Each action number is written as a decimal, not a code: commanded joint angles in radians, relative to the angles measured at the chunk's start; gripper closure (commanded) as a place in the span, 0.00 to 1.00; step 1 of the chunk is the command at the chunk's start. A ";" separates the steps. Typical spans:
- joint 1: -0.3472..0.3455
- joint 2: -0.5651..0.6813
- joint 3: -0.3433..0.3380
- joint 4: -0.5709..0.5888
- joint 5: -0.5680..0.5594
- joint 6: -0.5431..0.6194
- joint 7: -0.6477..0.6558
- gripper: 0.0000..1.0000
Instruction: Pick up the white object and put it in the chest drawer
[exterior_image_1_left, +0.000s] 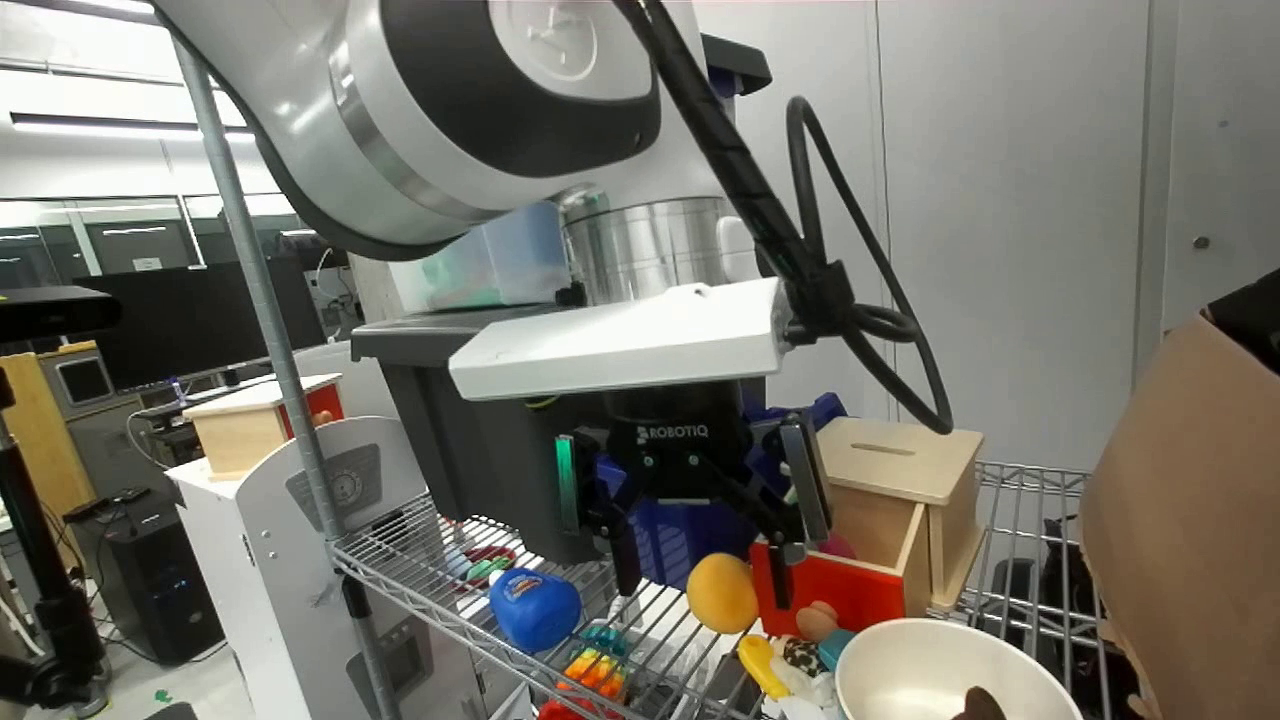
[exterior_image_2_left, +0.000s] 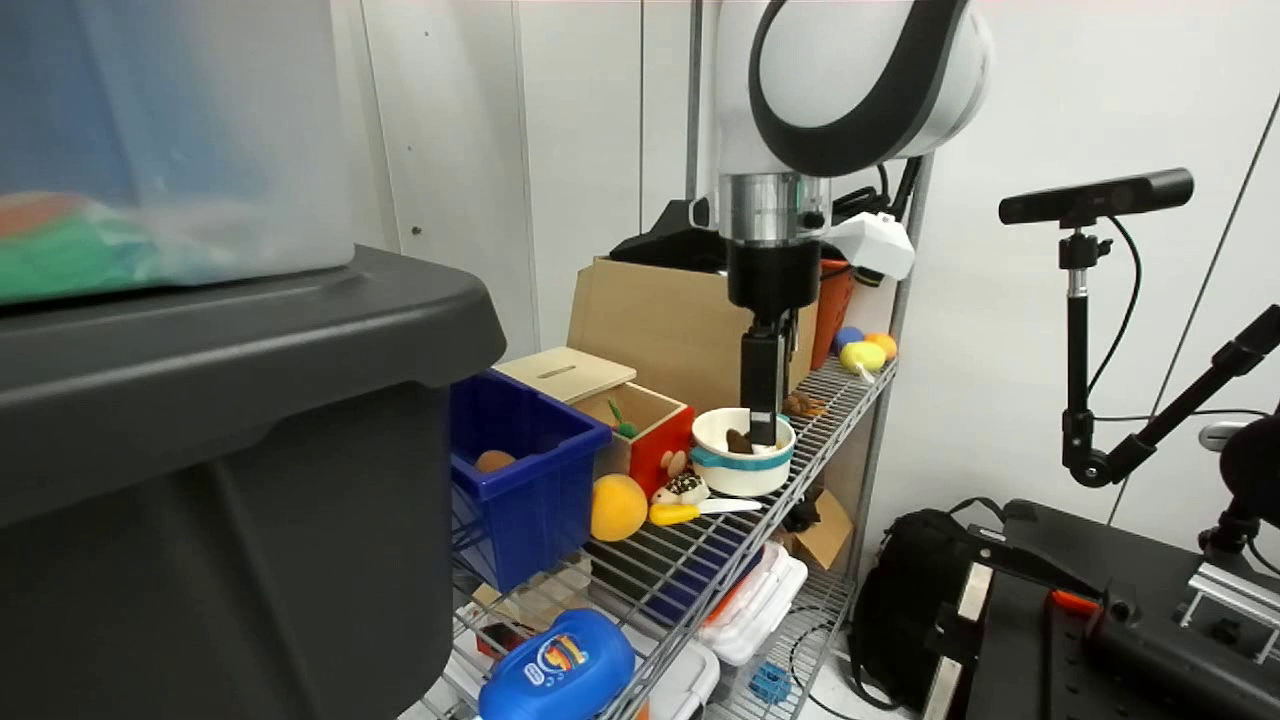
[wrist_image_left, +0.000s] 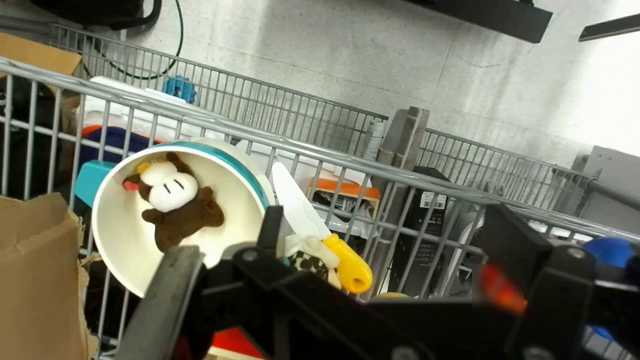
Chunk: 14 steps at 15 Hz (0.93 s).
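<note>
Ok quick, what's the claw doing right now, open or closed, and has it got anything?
Claw: wide open, holding nothing.

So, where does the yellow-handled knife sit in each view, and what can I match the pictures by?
In an exterior view, the knife is low, right of centre, only its yellow end clear.
In an exterior view, the knife is just right of centre, below mid-height.
In the wrist view, the knife is near the middle, tip pointing up and left.
Shared landmark: the white bowl, near the knife in all three.
</note>
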 joint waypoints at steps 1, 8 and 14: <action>0.001 0.059 0.017 0.069 -0.015 -0.008 -0.015 0.00; 0.004 0.129 0.039 0.123 -0.018 -0.004 -0.015 0.00; 0.005 0.161 0.048 0.144 -0.021 -0.003 -0.013 0.00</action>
